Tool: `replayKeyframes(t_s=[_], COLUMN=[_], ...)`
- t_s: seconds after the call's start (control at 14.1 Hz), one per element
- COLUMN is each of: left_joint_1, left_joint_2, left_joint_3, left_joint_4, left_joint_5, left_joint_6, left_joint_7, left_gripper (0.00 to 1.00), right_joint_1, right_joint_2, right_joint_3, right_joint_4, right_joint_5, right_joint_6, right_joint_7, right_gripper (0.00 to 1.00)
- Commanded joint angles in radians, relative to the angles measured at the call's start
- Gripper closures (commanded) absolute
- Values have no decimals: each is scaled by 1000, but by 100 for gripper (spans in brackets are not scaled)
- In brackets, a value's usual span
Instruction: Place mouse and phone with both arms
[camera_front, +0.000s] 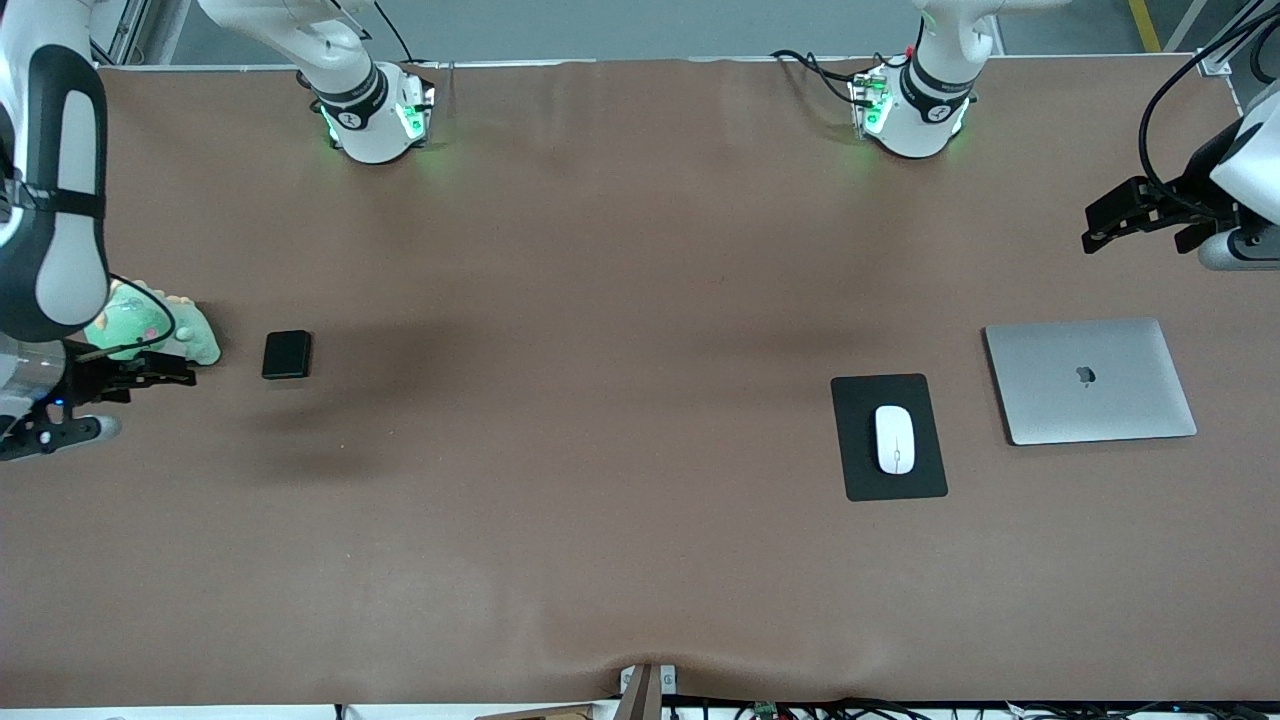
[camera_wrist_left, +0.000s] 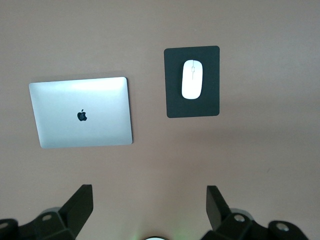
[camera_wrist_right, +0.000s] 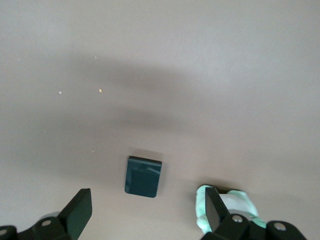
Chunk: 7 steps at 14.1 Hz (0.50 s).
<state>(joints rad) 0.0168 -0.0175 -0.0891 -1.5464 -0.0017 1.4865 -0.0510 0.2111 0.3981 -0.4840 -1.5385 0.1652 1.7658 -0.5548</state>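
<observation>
The white mouse (camera_front: 895, 438) lies on a black mouse pad (camera_front: 860, 470) toward the left arm's end of the table. It also shows in the left wrist view (camera_wrist_left: 192, 79). The small black phone (camera_front: 287, 354) lies flat on the brown cloth toward the right arm's end, and shows in the right wrist view (camera_wrist_right: 143, 176). My left gripper (camera_front: 1100, 228) is open and empty, up in the air over bare cloth at its end of the table (camera_wrist_left: 150, 205). My right gripper (camera_front: 150, 380) is open and empty, up over the cloth beside the phone (camera_wrist_right: 147, 207).
A closed silver laptop (camera_front: 1090, 380) lies beside the mouse pad, toward the left arm's end of the table. A green plush toy (camera_front: 150, 325) sits beside the phone, under the right arm. Brown cloth (camera_front: 600, 400) covers the table.
</observation>
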Motion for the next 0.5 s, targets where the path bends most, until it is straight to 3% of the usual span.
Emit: replayKeyframes(t_s=[0.0, 0.43], left_joint_1=[5, 0], left_joint_2=[-1, -9], left_joint_3=[-1, -3], left_joint_4=[5, 9], left_joint_5=[-6, -6], left_joint_6=[-3, -5], left_joint_7=[14, 13], left_gripper=[0, 0], right_joint_1=[2, -45], right_joint_2=[27, 77], right_joint_3=[19, 86], right_joint_4=[133, 363], right_joint_5=[-84, -81], right_joint_6=[-26, 78], right_joint_7=[-11, -10], right_gripper=[0, 0])
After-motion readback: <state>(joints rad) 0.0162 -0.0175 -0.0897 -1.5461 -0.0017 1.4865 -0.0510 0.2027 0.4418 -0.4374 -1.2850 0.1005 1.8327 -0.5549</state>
